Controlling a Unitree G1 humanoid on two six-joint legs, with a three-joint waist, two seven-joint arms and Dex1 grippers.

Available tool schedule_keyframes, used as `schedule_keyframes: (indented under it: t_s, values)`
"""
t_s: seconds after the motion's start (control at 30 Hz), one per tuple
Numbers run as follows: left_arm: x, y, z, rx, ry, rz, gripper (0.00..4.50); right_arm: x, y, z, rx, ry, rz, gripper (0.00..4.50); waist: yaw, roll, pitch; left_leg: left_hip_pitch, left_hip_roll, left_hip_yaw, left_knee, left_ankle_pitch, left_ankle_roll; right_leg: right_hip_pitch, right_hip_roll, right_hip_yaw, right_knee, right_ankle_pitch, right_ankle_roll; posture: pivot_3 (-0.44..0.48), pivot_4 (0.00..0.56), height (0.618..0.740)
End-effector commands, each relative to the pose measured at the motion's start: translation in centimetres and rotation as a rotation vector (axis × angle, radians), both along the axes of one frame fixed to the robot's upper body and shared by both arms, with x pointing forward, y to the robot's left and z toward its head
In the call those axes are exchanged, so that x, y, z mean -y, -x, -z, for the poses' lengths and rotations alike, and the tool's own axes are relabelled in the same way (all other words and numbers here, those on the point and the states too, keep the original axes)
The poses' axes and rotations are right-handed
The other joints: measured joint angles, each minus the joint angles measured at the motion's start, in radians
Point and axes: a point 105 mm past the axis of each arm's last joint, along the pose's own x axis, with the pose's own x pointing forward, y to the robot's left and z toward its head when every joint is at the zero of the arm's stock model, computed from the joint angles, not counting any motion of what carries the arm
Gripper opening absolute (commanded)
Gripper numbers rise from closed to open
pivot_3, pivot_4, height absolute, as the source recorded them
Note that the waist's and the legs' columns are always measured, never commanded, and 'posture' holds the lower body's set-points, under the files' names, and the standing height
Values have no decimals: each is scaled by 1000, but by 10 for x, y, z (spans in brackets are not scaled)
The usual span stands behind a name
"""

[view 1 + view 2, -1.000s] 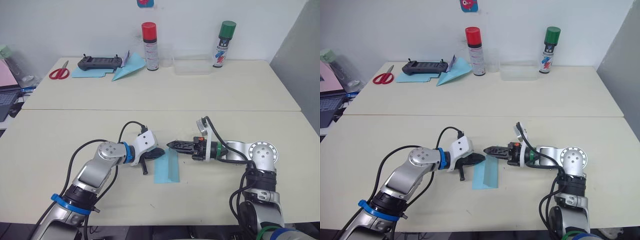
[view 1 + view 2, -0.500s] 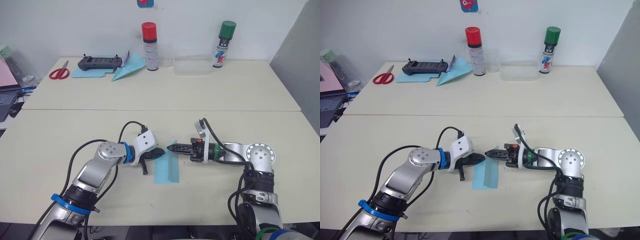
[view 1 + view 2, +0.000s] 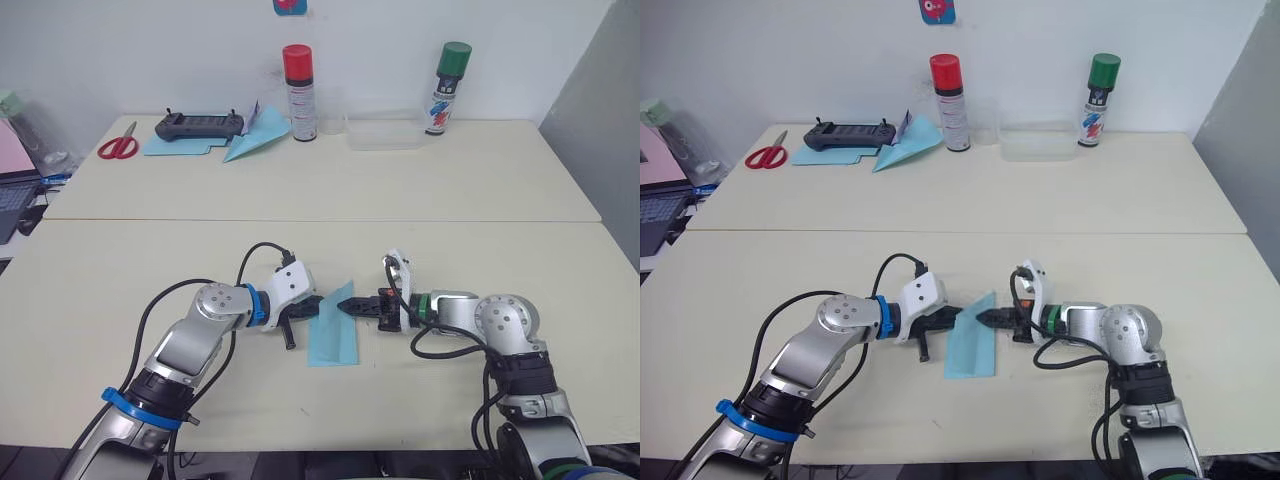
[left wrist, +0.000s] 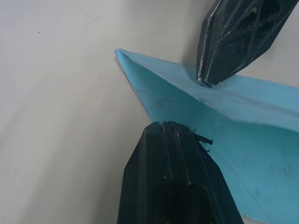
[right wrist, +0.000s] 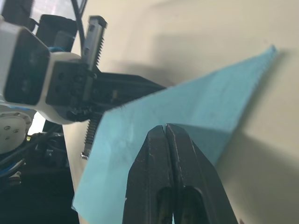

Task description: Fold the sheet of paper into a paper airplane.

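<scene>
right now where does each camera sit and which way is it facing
Left eye view: on the head, looking forward and down over both arms at the sheet of paper on the table.
Right eye view: the other stereo eye, same scene.
Left wrist view: on the left wrist, along the shut left end effector onto the paper; the right end effector comes in opposite.
Right wrist view: along the shut right end effector, facing the left arm.
All four share the paper.

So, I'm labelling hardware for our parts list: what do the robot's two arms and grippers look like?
Both arms are silver-grey metal with round joint housings and loose black cables. The left arm carries blue rings and a white wrist block; the right has a green ring. The left gripper and right gripper each have two black, ribbed fingers tapering to points.
</scene>
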Motion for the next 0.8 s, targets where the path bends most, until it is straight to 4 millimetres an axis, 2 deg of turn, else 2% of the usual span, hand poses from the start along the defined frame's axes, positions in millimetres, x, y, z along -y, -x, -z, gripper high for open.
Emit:
schedule_keyframes:
  t_s: [0.03, 0.23, 0.53, 0.67, 0.8]
  values:
    - [-1, 7, 14, -50, -39, 12, 0, -4, 0, -4, 121, 27, -41, 28, 0, 0, 0, 0, 0, 0, 0, 0, 0, 0, 0, 0, 0, 0, 0, 0, 150, 740]
    - [-2, 7, 14, -51, -45, 13, 0, -11, 3, 3, 219, 82, -104, 28, 1, 0, 0, 0, 0, 0, 0, 0, 0, 0, 0, 0, 0, 0, 0, 0, 150, 740]
    - [-6, 5, 11, -46, -49, -1, 0, -7, -6, 18, 358, 211, -112, 28, 1, 0, 0, 1, 0, 0, 0, 0, 0, 1, 0, 0, 0, 0, 0, 0, 150, 740]
    - [-19, -2, 3, -39, -49, -39, 0, -4, -6, 23, 371, 239, -129, 28, 1, 0, 0, 1, 0, 0, 0, 0, 0, 1, 0, 0, 0, 0, 0, 0, 150, 740]
    - [-33, -13, -16, -5, -37, -89, 0, -2, -7, 26, 373, 257, -132, 28, 1, 0, 0, 1, 0, 0, 0, 0, 0, 1, 0, 0, 1, 0, 0, 0, 150, 740]
